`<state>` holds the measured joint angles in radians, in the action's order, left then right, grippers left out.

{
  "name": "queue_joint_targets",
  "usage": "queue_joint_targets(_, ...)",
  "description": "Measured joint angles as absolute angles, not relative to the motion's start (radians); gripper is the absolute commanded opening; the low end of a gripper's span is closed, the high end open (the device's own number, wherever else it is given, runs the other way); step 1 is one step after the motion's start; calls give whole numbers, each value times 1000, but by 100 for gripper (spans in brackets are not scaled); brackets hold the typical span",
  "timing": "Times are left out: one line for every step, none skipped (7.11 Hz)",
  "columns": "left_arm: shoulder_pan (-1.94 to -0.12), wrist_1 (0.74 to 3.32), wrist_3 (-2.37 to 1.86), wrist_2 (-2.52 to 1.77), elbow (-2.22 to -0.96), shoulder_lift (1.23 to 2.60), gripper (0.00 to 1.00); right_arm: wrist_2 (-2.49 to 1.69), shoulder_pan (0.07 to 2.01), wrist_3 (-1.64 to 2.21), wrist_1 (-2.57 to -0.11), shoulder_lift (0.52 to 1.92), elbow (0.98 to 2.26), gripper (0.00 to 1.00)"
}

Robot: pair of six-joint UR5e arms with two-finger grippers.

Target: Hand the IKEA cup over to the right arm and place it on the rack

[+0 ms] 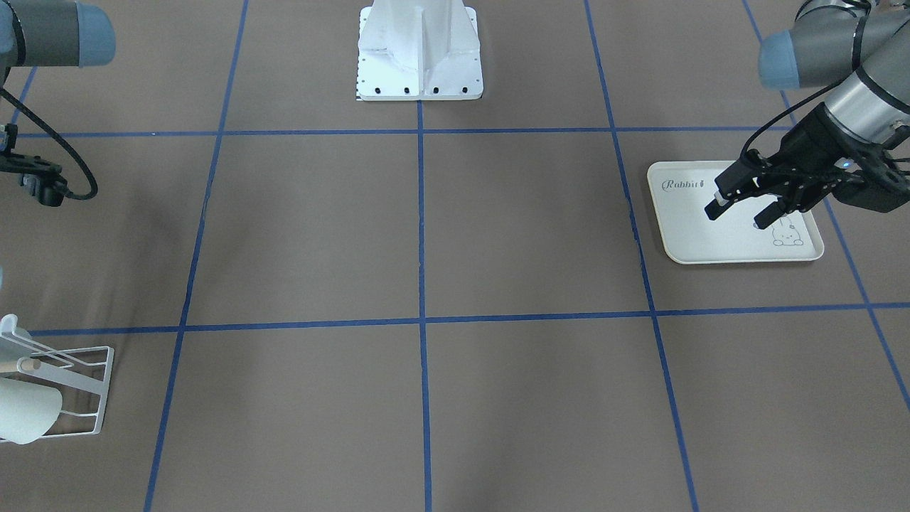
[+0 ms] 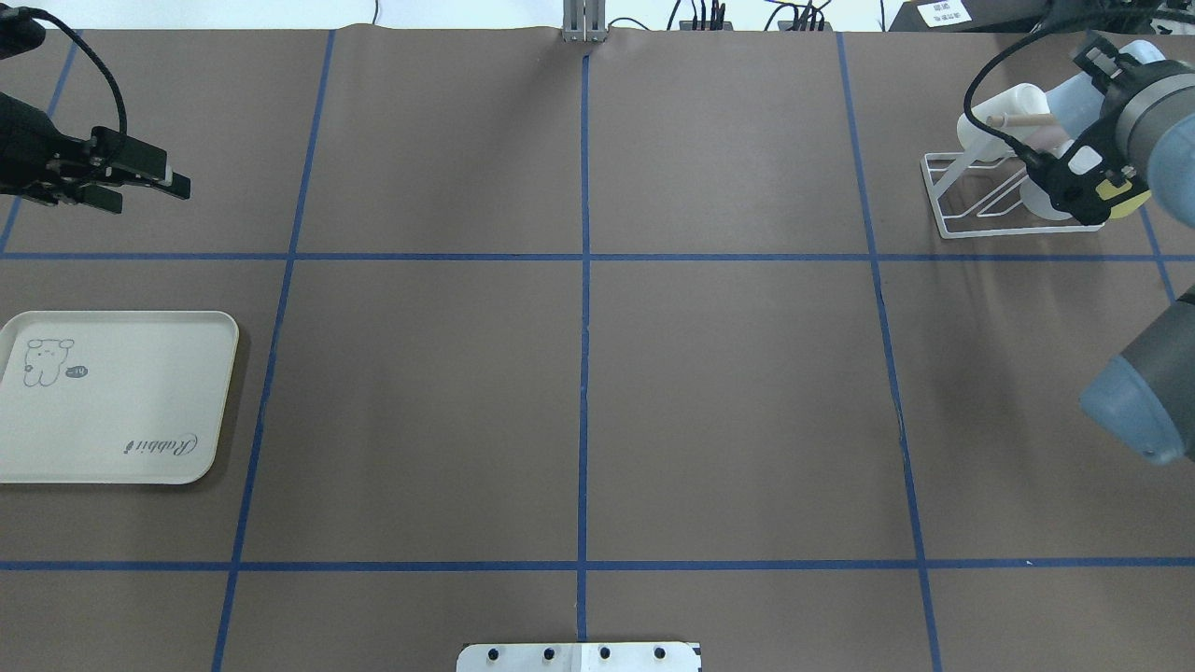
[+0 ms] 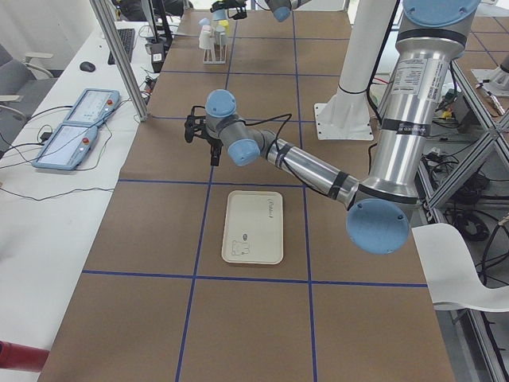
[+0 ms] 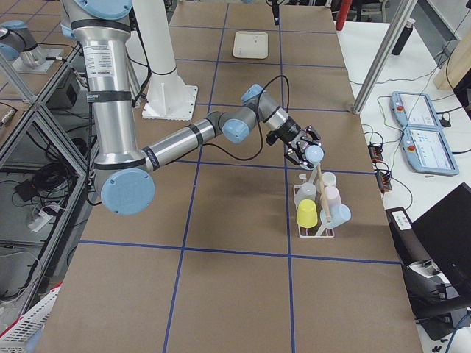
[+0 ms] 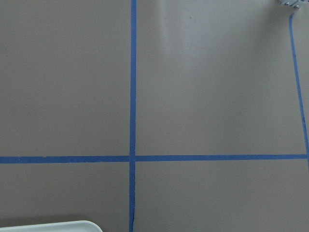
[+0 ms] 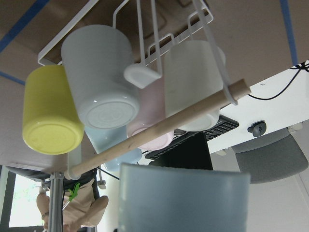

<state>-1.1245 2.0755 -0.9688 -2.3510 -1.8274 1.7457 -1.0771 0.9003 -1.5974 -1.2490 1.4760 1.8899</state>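
A pale blue IKEA cup [image 4: 315, 153] is held in my right gripper [image 4: 302, 147], which is shut on it just above the top of the white wire rack [image 4: 318, 232]. The right wrist view has this cup [image 6: 183, 198] at the bottom edge, below the rack's wooden dowel [image 6: 159, 130]. On the rack hang a yellow cup [image 6: 48, 113], a grey-blue cup [image 6: 99, 77], a pink cup and a white cup [image 6: 193, 77]. My left gripper [image 1: 739, 212] is far away beyond the cream tray [image 1: 686, 238], open and holding nothing.
The rack [image 2: 943, 201] stands at the table's far right corner and the rabbit-print tray [image 2: 159, 401] at its left edge. Blue tape lines divide the brown table [image 2: 579, 373]. The white robot base [image 1: 419, 57] sits at the middle of the near edge.
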Motion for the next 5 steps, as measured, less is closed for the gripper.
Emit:
queue_joint_targets(-1124, 2075, -969, -2352, -1829, 1746, 100, -1030, 876, -1614, -1250, 1482, 1879, 51)
queue_joint_targets(-1124, 2075, -970, -2354, -1831, 1746, 100, -999, 853, -1617, -1250, 1487, 1868, 51)
queue_joint_targets(-1124, 2075, -970, -2355, -1832, 1746, 100, -968, 829, -1614, -1249, 1490, 1852, 51)
queue_joint_targets(-1124, 2075, -971, -2356, -1834, 1746, 100, -945, 809, -1609, -1249, 1490, 1838, 51)
queue_joint_targets(-1124, 2075, -971, -2355, -1835, 1746, 100, -928, 795, -1604, -1248, 1490, 1827, 52)
